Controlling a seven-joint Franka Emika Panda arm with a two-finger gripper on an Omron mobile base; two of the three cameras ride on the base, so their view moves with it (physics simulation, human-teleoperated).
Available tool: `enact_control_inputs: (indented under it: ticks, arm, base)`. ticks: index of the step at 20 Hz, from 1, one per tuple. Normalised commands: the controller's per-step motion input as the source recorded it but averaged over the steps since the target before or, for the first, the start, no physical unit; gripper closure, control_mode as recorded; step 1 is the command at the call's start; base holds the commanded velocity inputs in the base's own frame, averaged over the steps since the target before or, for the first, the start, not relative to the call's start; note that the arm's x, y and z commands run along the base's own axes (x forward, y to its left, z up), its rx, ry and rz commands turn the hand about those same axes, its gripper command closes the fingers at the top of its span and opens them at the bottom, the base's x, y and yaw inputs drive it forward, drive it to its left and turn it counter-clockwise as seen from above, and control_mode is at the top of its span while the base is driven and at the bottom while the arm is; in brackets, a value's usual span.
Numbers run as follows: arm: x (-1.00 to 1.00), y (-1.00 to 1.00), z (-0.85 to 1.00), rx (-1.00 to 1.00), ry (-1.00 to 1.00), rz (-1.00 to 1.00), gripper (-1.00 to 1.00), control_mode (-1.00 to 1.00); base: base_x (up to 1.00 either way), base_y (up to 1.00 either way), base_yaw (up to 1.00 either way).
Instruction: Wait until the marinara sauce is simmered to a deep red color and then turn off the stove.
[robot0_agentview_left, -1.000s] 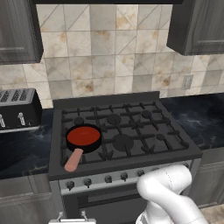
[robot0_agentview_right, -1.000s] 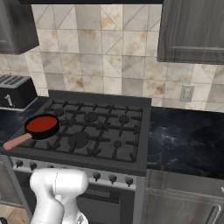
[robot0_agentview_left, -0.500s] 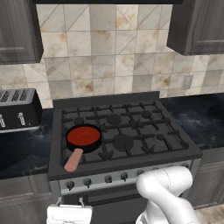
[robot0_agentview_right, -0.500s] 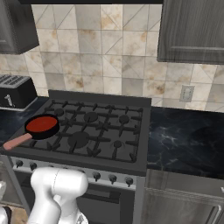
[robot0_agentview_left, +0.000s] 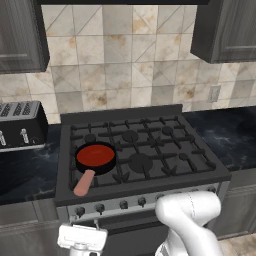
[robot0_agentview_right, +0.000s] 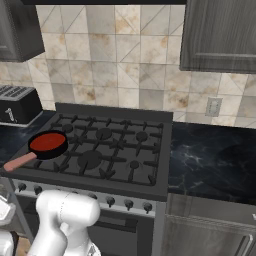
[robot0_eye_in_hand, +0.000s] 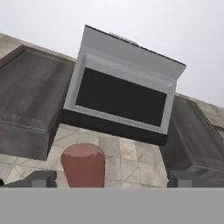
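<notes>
A silver-and-black toaster (robot0_agentview_left: 20, 125) sits on the dark marbled counter (robot0_agentview_left: 27, 170) just beside the stove's (robot0_agentview_left: 145, 150) left edge. An outlet plate (robot0_agentview_right: 213, 106) is set in the tiled backsplash (robot0_agentview_left: 125, 65) above the counter on the right. Dark grey cupboards (robot0_agentview_right: 220, 35) hang at both upper corners of the wall. From the hand view, looking upward, a range hood (robot0_eye_in_hand: 124, 94) with a dark underside hangs between the cupboards.

The marinara sauce (robot0_agentview_left: 95, 155) lies as a flat red disc in the small black skillet (robot0_agentview_left: 96, 165) on the front-left burner of the stove. The skillet's tan-pink handle (robot0_agentview_left: 83, 182) reaches toward the stove's front edge. Small dark knobs (robot0_agentview_left: 123, 204) line the silver front strip.

The gripper (robot0_eye_in_hand: 111, 178) sits low in front of the stove's front-left corner, below the knob strip. Its fingertips (robot0_eye_in_hand: 41, 178) stand wide apart with the rounded end of the handle showing between them in the hand view; whether they touch it cannot be told.

Compared with a second ago, the white hand (robot0_agentview_left: 81, 237) has risen further into the left base view below the front strip. The skillet and sauce sit unchanged.
</notes>
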Motion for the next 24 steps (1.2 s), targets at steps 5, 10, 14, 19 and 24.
enact_control_inputs:
  ticks: [5, 10, 14, 19, 24]
  arm:
    - [0.29, -0.08, -0.2, 0.12, 0.0, 0.0, -1.0, -1.0]
    - [0.23, 0.0, -0.21, 0.03, 0.01, 0.01, -1.0, -1.0]
    - [0.05, 0.0, -0.35, 0.07, 0.19, 0.02, -1.0, -1.0]
    - [0.0, -0.03, -0.3, 0.15, 0.33, 0.0, -1.0, -1.0]
    - [0.04, 0.0, -0.16, 0.07, 0.29, 0.01, -1.0, -1.0]
  base:
    - [0.0, 0.0, 0.0]
    - [0.0, 0.0, 0.0]
    - [0.0, 0.0, 0.0]
    - [0.0, 0.0, 0.0]
    - [0.0, 0.0, 0.0]
